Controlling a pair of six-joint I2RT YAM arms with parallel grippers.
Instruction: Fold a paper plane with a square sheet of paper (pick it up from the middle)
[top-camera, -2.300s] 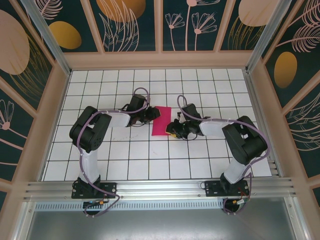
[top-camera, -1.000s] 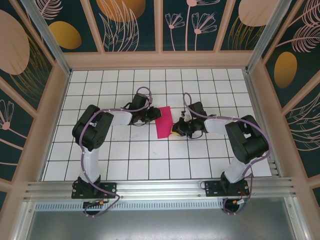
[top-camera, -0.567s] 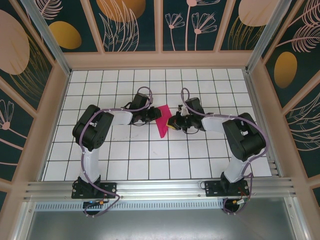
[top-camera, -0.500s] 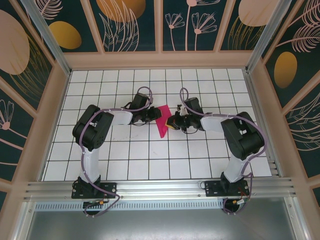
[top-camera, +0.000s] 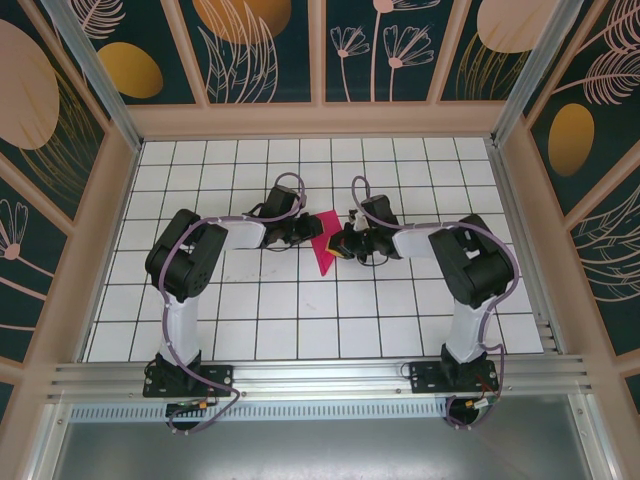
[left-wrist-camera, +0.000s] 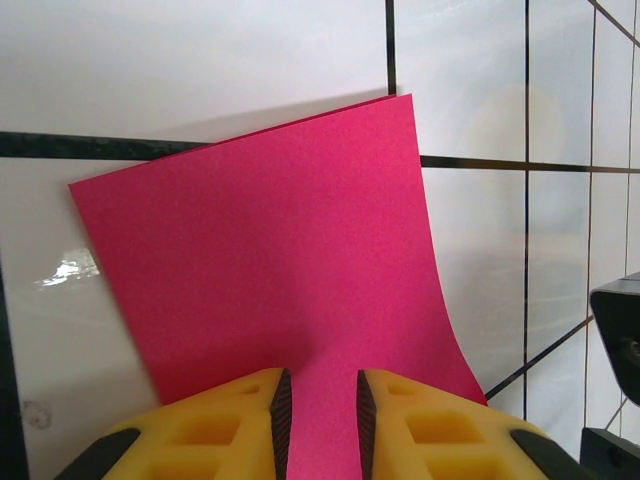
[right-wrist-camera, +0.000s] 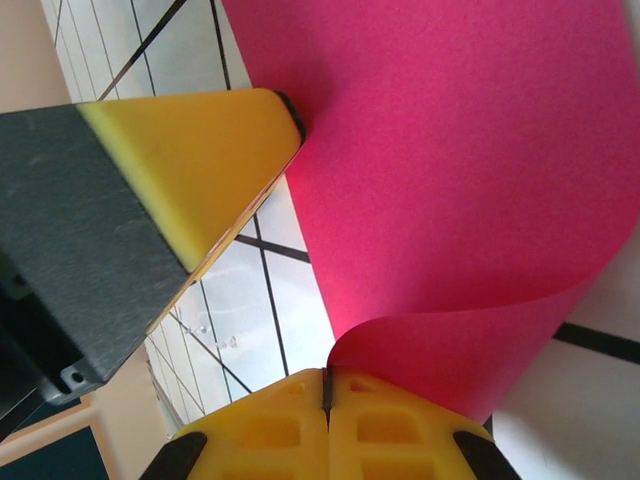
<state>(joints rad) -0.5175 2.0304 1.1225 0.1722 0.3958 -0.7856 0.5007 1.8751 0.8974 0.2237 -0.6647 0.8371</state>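
Leftward has swung your right gripper (right-wrist-camera: 326, 375), clamped on the square sheet of paper (left-wrist-camera: 270, 250), curling it into a likely further fold; your left gripper (left-wrist-camera: 318, 378), jaws slightly parted, pins it.

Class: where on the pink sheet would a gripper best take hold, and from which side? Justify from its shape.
Best the raised right edge, approached from the right: there the square sheet of paper curls up off the tiles, so a pinch reaches both faces, as the right gripper shows.
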